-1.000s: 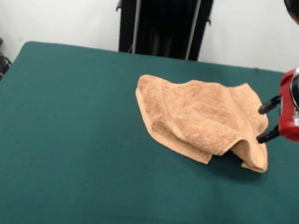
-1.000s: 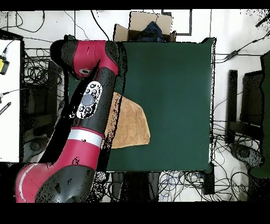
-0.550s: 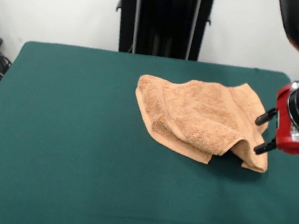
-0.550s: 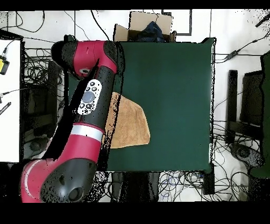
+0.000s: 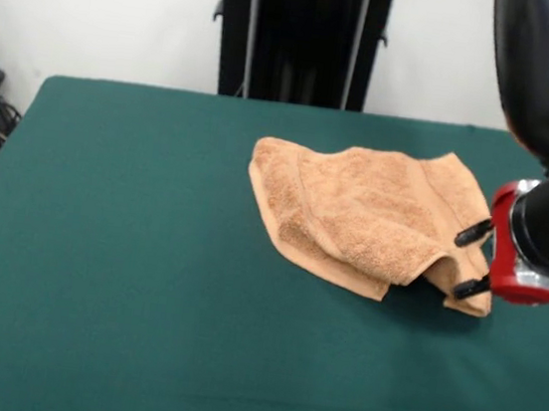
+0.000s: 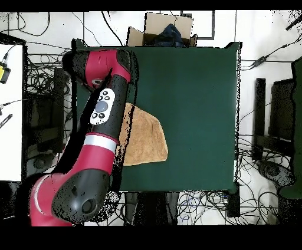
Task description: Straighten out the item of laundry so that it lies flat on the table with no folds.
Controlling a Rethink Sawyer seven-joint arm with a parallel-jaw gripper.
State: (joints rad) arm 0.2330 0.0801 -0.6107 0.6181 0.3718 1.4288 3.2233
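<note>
Towel [image 5: 373, 223]: orange-tan terry, rumpled, folded over on itself, not flat.
Towel position: on the table [image 5: 125, 277], right of centre in the front view, nearer the far edge than the near one; in the overhead view [image 6: 144, 140] it lies by the table's left edge, partly under the arm.
Towel folds: top layer doubled over the lower one; a raised loop of cloth at the front-right corner, open toward the camera, with shadow under it. Woven band visible along the left part.
Towel outline: rounded on the left, two corners poking out at the right, one far, one near.
Hand [image 5: 471, 260]: at the towel's right edge, pointing sideways at the cloth from the picture's right.
Hand state: two black fingertips [image 5: 471, 233] spread apart, one above the other, nothing between them. Lower tip is just at the raised front-right corner; contact can't be told from the front view. Upper tip sits over the towel's right border.
Hand body: red cuff and black wrist right behind the tips, just off the cloth.
Arm [image 6: 100, 118]: red and black, big link fills the upper right of the front view; in the overhead view it runs up the table's left side and hides the hand.
Table: dark green top, the towel the only thing on it.
Surroundings: cardboard box [image 6: 160, 30] beyond the table's top edge in the overhead view, cables [image 6: 35, 112] on the floor around.
</note>
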